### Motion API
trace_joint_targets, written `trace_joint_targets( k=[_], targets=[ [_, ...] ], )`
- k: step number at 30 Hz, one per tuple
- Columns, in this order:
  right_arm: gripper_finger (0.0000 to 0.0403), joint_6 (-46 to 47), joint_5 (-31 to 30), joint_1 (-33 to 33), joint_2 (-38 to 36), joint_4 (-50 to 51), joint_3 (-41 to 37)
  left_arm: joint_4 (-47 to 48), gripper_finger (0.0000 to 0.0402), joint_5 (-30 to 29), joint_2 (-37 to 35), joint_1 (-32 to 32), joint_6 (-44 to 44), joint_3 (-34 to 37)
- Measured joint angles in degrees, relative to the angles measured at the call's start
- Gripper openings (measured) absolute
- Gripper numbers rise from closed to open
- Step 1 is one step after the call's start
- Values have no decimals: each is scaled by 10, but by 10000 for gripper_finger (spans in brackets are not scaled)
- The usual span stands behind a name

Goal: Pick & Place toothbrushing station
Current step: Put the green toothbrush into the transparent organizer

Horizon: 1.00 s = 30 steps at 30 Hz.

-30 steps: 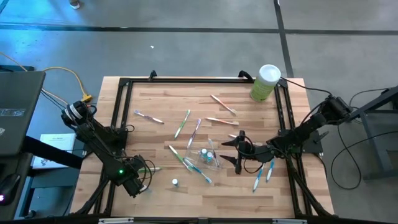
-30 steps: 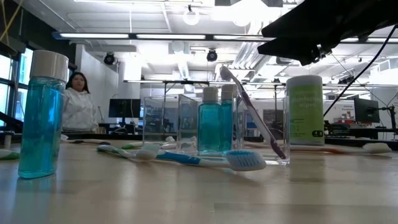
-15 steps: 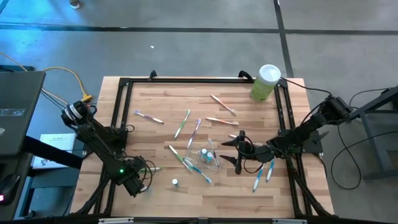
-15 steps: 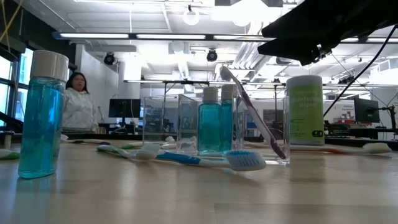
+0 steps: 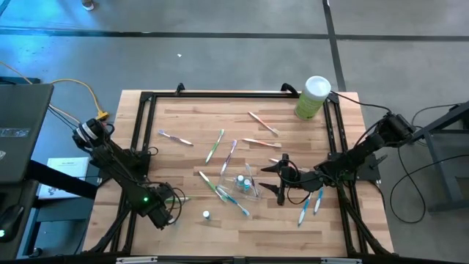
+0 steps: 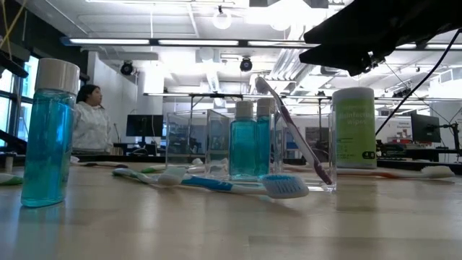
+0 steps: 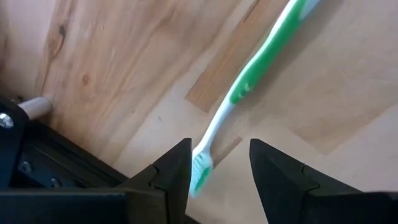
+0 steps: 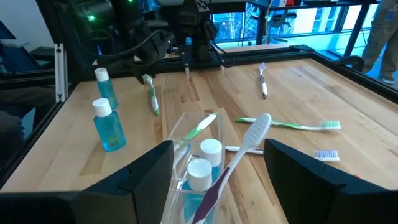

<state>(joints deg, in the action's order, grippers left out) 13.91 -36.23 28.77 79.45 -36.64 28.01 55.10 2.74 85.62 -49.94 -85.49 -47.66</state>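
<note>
L gripper (image 7: 214,165) spread, straddling green toothbrush (image 7: 249,90) head at table's near-left edge, seen only in L wrist cam. R gripper (image 8: 217,163) spread just behind clear cup (image 8: 196,152); overhead view puts cup mid-table.

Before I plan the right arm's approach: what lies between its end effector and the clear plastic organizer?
Nothing: in the right wrist view the right end effector is open straight at the clear plastic organizer, with no object between.

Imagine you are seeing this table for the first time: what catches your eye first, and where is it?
Toothbrushes lie scattered across the wooden table, around a clear cup near its middle that holds two small blue bottles and a leaning purple brush. The right gripper stands open just beside that cup. At the far right corner stands a pale-green canister.
</note>
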Motion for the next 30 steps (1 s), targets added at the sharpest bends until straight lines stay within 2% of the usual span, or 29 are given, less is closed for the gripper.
trace_joint_targets(
  k=[14,20,25,30],
  targets=[
    [243,-4,2,-10,0,0,0,11,154,0,-55,8,4,-1],
    [243,-2,17,-24,0,0,0,27,154,7,-85,6,-115,-1],
    [243,-1,22,-26,0,0,0,67,154,8,-87,-6,-154,-1],
    [243,0,35,-26,0,0,0,87,154,8,-87,-9,-268,-1]
  ],
)
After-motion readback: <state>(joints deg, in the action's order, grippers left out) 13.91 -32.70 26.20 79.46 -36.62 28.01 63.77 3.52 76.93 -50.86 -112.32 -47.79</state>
